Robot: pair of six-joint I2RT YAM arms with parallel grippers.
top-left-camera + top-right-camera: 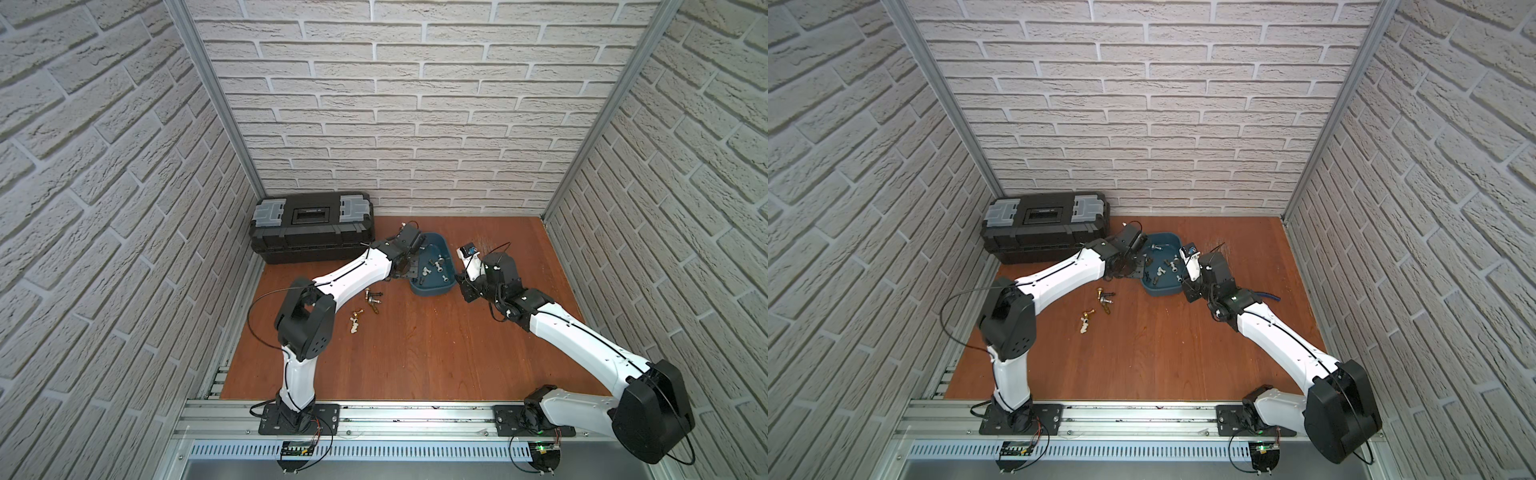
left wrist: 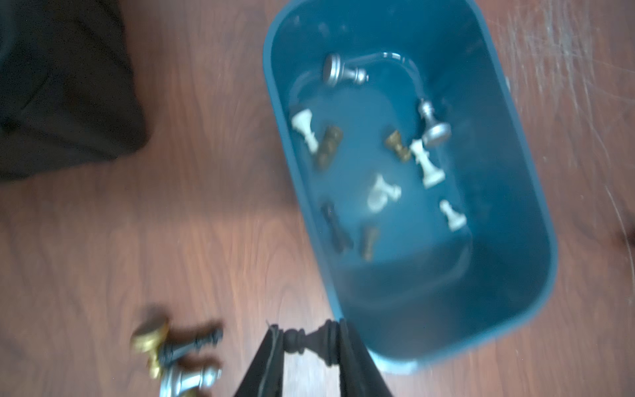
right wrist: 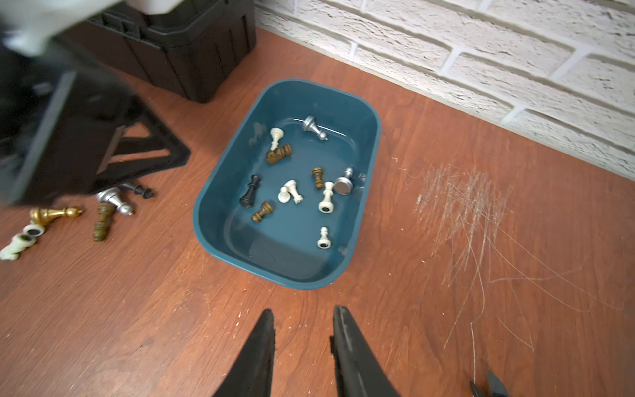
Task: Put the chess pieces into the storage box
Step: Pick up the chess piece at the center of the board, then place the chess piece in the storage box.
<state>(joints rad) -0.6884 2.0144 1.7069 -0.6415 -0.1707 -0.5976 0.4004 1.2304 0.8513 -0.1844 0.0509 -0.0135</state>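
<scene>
On the red-brown wood-grain tabletop (image 1: 415, 353), walled on three sides by pale brick-pattern panels (image 1: 415, 124), the storage box (image 1: 432, 291) sits far centre, right of a black toolbox (image 1: 311, 232). Chess pieces (image 3: 288, 192) lie inside it, and loose pieces (image 1: 372, 297) lie to its near left. Fine scratches (image 3: 460, 213) mark the wood to its right. The left gripper (image 2: 311, 343) is clamped on a black piece (image 2: 296, 340). The right gripper (image 3: 304, 319) has its fingers apart, empty.

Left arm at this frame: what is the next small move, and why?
Probably shift the left gripper over the storage box and open it. It grips a black chess piece beside the box's rim, not yet over the inside.
</scene>
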